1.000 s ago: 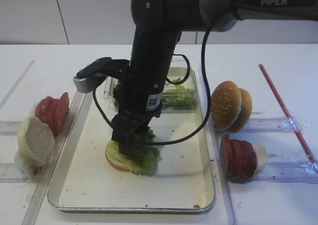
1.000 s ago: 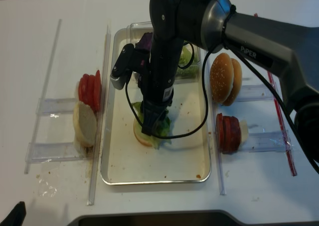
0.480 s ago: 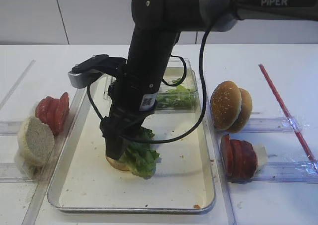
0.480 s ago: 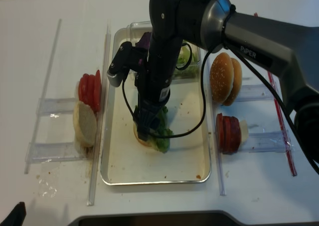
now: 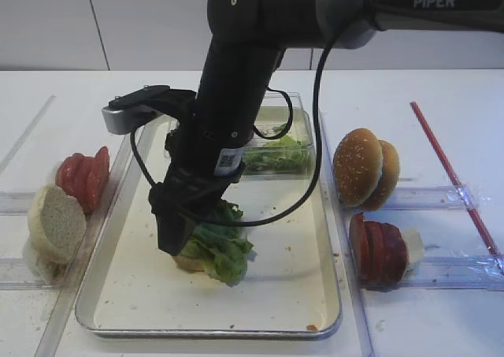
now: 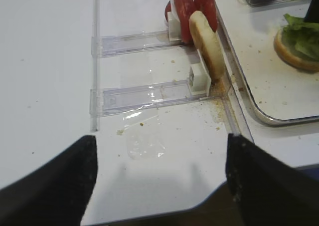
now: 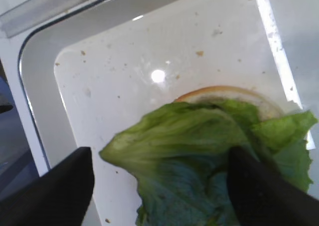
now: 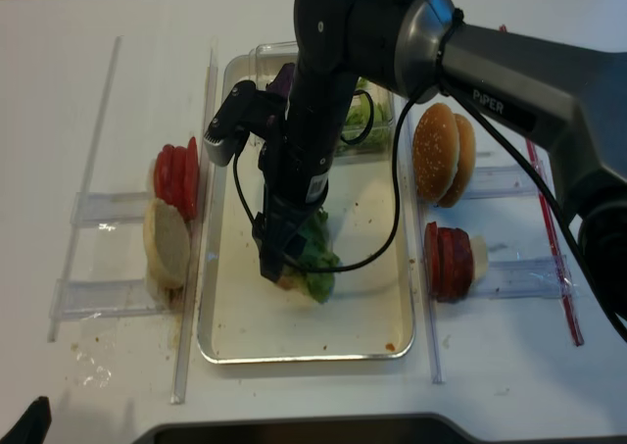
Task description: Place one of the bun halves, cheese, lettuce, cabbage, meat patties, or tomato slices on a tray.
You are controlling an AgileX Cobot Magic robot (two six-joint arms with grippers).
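Lettuce lies draped on a bun half at centre-left of the tray. Right gripper hangs just above, fingers spread, gripping nothing. Release step looks finished; next calls for a straight lift clear without snagging the leaf. Left gripper idle, spread.

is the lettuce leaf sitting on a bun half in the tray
Yes, the lettuce lies over a bun half, whose pale edge peeks out, on the tray.

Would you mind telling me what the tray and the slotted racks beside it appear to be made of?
The tray looks like metal: a shiny silvery rolled rim around a cream-white, crumb-speckled floor, possibly enamelled or coated. The racks look like clear plastic, probably acrylic: the white table shows straight through them, and their edges catch the light.
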